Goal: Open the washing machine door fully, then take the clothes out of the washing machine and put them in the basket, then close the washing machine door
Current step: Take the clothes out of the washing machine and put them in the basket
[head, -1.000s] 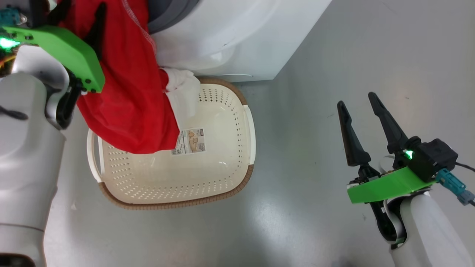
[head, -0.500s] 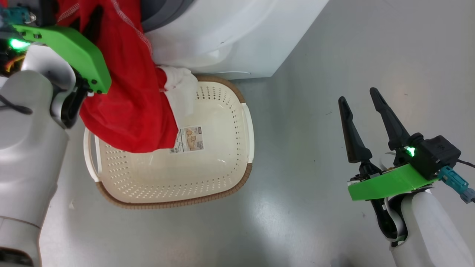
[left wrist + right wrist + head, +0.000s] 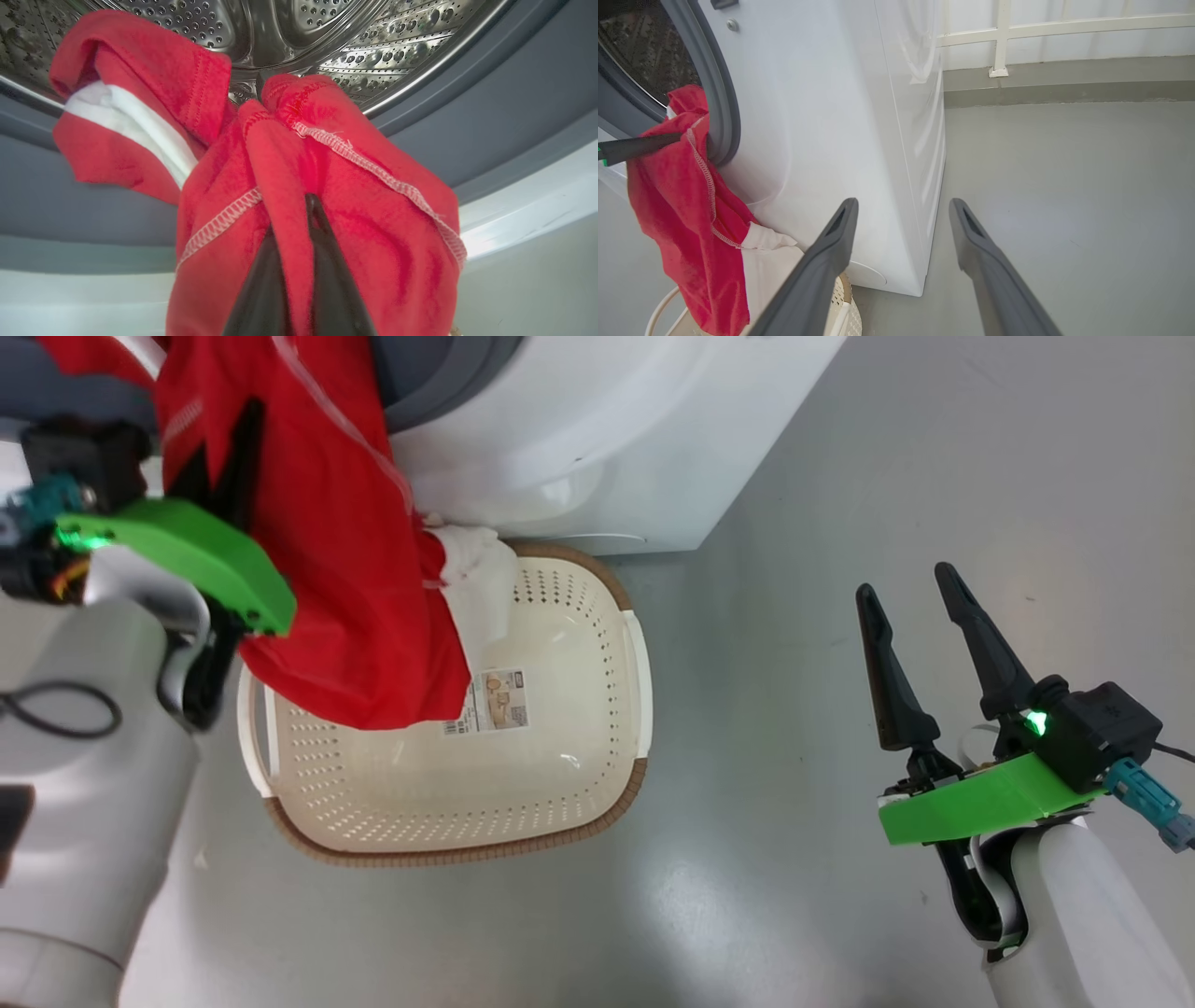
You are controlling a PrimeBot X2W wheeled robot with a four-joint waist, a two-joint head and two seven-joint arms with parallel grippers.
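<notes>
A red garment of the clothes [image 3: 345, 579] hangs out of the washing machine [image 3: 597, 429] mouth, over the grey ring [image 3: 439, 383]. Its white part [image 3: 476, 588] reaches down into the basket [image 3: 448, 851] below. My left gripper [image 3: 245, 439] is shut on the garment's upper fold. In the left wrist view the gripper [image 3: 289, 219] pinches red cloth [image 3: 373, 242] in front of the steel drum [image 3: 327, 42]. My right gripper [image 3: 904, 583] hangs open over bare floor, right of the basket. The washing machine door is out of view.
The basket sits on grey floor [image 3: 840, 448] against the machine's front, a paper label [image 3: 495, 702] inside it. In the right wrist view, open fingers [image 3: 845, 224] frame the machine's white side [image 3: 859, 116], with a cream railing [image 3: 1004, 32] behind.
My left gripper has shut on the red garment and drawn back slightly from the drum mouth. The head camera shifted a little. The right gripper stays open in place.
</notes>
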